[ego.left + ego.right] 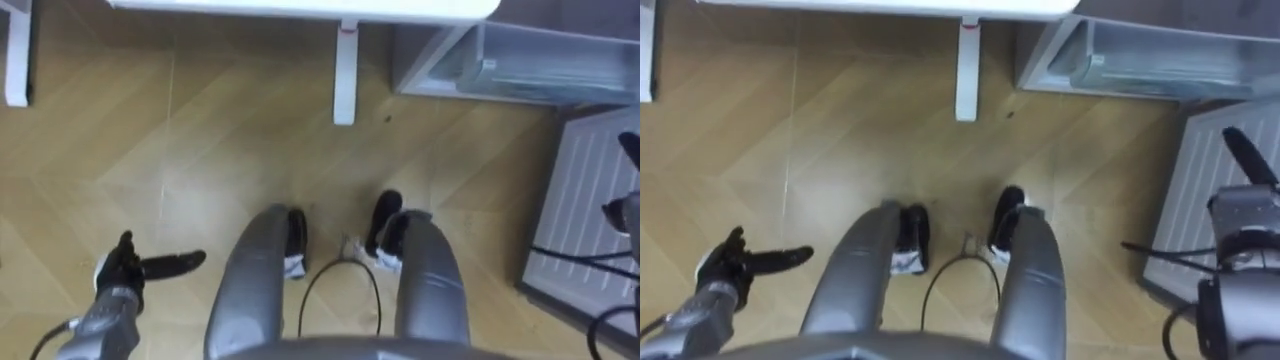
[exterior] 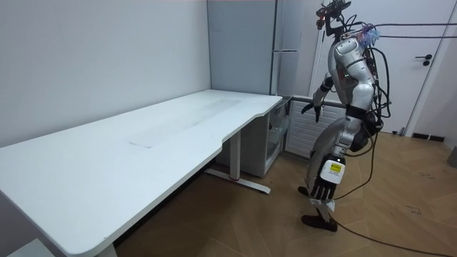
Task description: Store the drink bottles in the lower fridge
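No drink is in sight. The lower fridge (image 1: 520, 60) stands open at the upper right, its pale shelf interior (image 1: 1140, 55) showing. Its white ribbed door (image 1: 1185, 190) is swung out along the right side. My left hand (image 1: 150, 267) hangs low at the lower left, fingers straight and empty. My right hand (image 1: 1240, 220) is raised at the right edge, beside the fridge door, with a finger pointing up and nothing in it. In the room view I stand on the wooden floor in front of the table's long edge, beside the open fridge (image 2: 275, 139) door, right hand (image 2: 312, 107) held out, left hand (image 2: 325, 187) down.
A long white table (image 2: 143, 143) runs along the wall, and its white leg (image 1: 344, 75) stands just ahead of my feet. A tall grey fridge body (image 2: 285, 43) rises behind the open compartment. A white room door (image 2: 428, 71) is at the room view's right.
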Motion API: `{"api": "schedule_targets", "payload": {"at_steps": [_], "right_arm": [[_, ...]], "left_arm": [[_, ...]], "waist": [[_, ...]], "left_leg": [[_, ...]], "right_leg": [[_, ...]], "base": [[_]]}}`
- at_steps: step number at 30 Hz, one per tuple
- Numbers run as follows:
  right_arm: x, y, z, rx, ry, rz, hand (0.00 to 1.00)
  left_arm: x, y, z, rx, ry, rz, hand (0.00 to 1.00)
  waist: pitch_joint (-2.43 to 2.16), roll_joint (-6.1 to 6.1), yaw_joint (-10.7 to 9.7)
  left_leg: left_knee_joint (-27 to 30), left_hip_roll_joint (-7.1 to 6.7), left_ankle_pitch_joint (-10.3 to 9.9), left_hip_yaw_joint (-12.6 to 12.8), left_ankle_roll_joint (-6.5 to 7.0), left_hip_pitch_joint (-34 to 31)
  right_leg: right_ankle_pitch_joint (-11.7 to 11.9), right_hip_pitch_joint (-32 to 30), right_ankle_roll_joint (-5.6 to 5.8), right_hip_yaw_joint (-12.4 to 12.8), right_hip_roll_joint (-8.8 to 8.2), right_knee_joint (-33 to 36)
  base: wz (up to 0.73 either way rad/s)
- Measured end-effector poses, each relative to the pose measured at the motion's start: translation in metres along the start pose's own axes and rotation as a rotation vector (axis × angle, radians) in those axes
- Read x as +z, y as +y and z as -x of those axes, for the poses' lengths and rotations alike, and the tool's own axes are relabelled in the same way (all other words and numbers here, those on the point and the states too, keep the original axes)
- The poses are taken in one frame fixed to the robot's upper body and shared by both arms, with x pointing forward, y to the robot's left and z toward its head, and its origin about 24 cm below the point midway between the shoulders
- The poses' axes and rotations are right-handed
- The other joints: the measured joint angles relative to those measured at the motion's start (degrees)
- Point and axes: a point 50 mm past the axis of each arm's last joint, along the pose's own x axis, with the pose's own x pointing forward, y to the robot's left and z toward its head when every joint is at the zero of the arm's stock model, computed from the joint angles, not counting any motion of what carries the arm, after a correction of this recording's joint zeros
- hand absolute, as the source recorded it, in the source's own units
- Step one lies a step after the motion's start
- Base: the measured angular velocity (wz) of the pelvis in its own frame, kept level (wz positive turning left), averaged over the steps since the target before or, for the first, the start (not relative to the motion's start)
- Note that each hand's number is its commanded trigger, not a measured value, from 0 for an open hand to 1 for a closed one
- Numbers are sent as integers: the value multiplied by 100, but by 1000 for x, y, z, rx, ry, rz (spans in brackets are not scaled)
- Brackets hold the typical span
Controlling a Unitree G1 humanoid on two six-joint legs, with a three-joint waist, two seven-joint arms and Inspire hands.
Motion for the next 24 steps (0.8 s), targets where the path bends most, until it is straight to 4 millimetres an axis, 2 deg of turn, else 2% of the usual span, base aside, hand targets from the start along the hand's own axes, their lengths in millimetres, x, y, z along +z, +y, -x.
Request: {"api": "schedule_targets", "payload": {"at_steps": [5,9,13,16,20,24], "right_arm": [[-1,25,5,131,12,-22,0],[-1,40,9,212,20,-43,0],[2,61,15,303,16,-56,0],[6,77,21,386,10,-72,0],[7,84,24,467,6,-76,0],[5,85,24,489,14,-56,0]], "left_arm": [[0,-10,2,-27,1,-45,0],[7,-12,5,-45,-37,-66,0],[14,-13,7,-52,-67,-79,0],[15,-13,7,-44,-73,-76,0],[16,-15,10,-49,-85,-68,0],[13,-13,14,-57,-82,-68,0]], "waist": [[15,94,23],[23,107,26],[26,100,25],[27,99,20],[28,98,43],[36,85,18]], "left_leg": [[710,-19,-221,-90,-32,-543],[1109,-25,-352,-84,-45,-868],[1361,-23,-393,-90,-75,-1179],[1434,-12,-407,-110,-96,-1294],[1532,-13,-438,-255,-139,-1381],[1551,-11,-468,-274,-165,-1386]], "right_leg": [[-293,-585,-38,81,-77,799],[-483,-969,-72,136,-162,1289],[-580,-1318,-147,157,-212,1605],[-618,-1425,-228,69,-294,1692],[-670,-1417,-294,-55,-311,1759],[-693,-1420,-275,-65,-305,1764]], "base": [[10],[9],[8],[6],[7],[-3]]}}
